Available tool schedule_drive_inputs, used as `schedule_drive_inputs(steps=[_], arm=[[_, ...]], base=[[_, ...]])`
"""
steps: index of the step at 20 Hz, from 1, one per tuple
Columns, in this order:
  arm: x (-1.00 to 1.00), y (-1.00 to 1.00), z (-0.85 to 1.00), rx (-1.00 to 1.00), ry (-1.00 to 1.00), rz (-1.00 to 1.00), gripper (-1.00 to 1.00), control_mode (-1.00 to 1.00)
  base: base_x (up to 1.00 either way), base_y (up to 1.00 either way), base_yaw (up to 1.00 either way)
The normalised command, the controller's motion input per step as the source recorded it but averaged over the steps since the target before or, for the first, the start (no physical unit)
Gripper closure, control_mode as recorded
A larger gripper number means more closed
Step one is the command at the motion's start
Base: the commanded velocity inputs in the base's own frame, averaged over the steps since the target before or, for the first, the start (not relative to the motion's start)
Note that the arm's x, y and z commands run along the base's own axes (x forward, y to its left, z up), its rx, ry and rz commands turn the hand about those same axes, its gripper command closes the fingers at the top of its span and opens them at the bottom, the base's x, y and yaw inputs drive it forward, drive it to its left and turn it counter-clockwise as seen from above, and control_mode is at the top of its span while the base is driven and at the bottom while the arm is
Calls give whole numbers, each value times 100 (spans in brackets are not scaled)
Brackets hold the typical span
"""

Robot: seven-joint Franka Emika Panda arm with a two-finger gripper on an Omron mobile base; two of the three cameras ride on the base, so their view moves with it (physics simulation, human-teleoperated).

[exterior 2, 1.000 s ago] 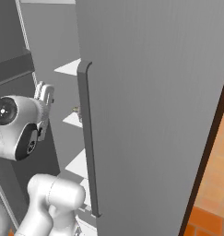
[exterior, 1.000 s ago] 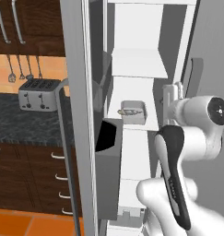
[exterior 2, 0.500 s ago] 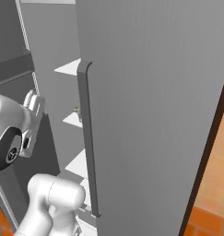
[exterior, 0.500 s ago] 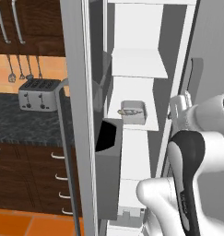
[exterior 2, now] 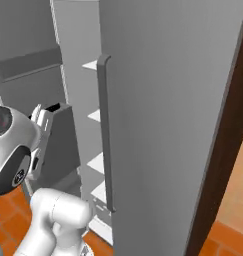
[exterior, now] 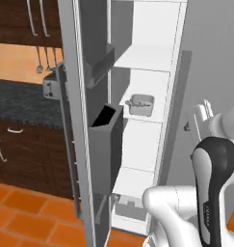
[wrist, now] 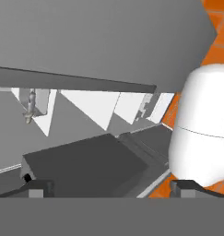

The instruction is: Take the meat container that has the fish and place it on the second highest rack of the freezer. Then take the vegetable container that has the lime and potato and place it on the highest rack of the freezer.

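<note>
Pulled back from the shelves since a second ago, the end effector [exterior: 203, 112] now sits at the right edge of the left base view, its fingers spread wide and holding nothing. Near the centre of that view the meat container [exterior: 140, 104] rests on a white shelf inside the open freezer [exterior: 152, 58], the fish [exterior: 137, 102] lying in it. From the right base view, the end effector [exterior 2: 43, 116] hovers at the left, beside the freezer's long handle [exterior 2: 106, 130].
</note>
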Motion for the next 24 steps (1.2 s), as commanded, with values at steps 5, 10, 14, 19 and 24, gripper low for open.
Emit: schedule_drive_inputs(steps=[5,10,14,19,24], arm=[[0,0,0,0,0,0,-100,100],[0,0,0,0,0,0,-100,100],[0,0,0,0,0,0,-100,100],[0,0,0,0,0,0,-100,100],[0,0,0,0,0,0,-100,100]], base=[[-77,24,68],[-50,41,77],[-8,30,69],[0,32,68],[24,55,56]])
